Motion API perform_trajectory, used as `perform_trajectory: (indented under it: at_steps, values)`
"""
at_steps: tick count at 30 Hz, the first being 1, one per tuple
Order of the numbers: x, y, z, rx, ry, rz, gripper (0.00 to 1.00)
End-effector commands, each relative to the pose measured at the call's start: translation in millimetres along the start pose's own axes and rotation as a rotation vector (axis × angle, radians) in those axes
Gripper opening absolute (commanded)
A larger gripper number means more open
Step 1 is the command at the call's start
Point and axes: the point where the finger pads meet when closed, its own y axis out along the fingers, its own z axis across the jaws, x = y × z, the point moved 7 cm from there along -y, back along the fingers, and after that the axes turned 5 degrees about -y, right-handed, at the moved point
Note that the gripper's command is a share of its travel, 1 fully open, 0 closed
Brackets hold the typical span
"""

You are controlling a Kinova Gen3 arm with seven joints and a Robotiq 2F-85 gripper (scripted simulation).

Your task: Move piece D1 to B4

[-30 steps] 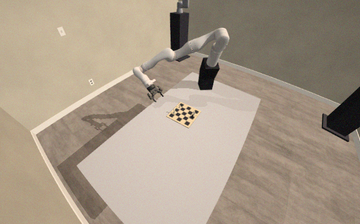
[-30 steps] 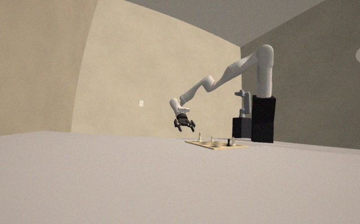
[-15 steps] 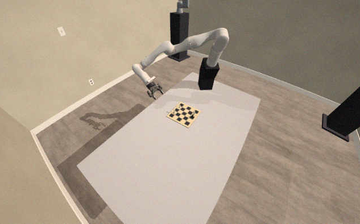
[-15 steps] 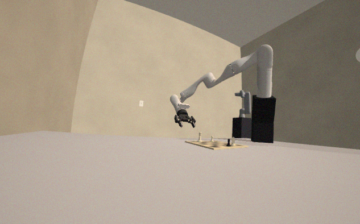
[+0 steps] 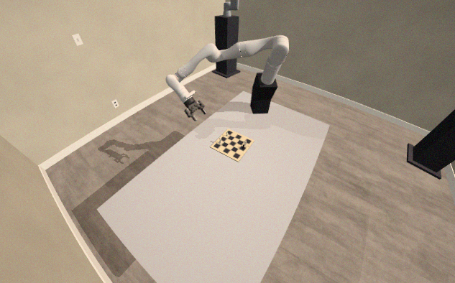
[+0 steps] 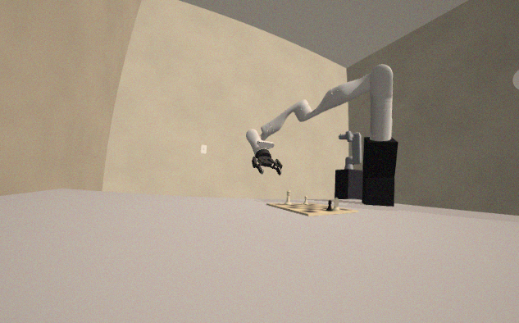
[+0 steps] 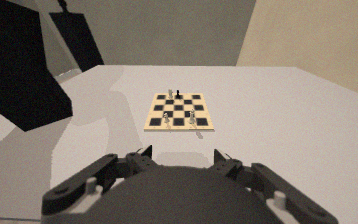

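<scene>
The small chessboard (image 5: pixel 232 144) lies on the grey table top. It also shows in the side view (image 6: pixel 311 209) and in the wrist view (image 7: pixel 179 111). A few pieces stand on it. Two white pieces (image 7: pixel 166 118) (image 7: pixel 192 117) stand in the board row nearest the wrist camera. A pale piece (image 7: pixel 170 93) and a black piece (image 7: pixel 178 93) stand in the far row. The edge letters are too small to read, so I cannot tell which piece is on D1. My gripper (image 5: pixel 195 114) (image 6: pixel 267 167) is open and empty. It hangs high in the air, off to the board's side and well apart from it, fingers pointing toward the board.
The arm's black pedestal (image 5: pixel 263 94) stands at the table's far end behind the board. A second black pedestal (image 5: pixel 226 43) stands on the floor by the wall. A dark beam (image 5: pixel 446 140) rises at the right.
</scene>
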Motion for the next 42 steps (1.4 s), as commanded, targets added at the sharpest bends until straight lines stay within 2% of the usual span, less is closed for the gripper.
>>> perform_trajectory:
  at_steps: [1,16,21,31,33,42]
  values:
    - [-2.3,-6.3,0.0,0.005,-0.002,-0.005,1.0]
    - [-4.1,-4.2,0.5,-0.002,-0.014,-0.005,1.0]
    - [-7.9,-0.9,1.3,-0.019,-0.05,-0.01,1.0]
    - [-26.5,14.8,3.8,-0.094,-0.21,-0.03,1.0]
    - [-26.5,14.8,3.8,-0.094,-0.21,-0.03,1.0]
    - [-59.4,41.5,5.7,-0.206,-0.454,-0.064,1.0]
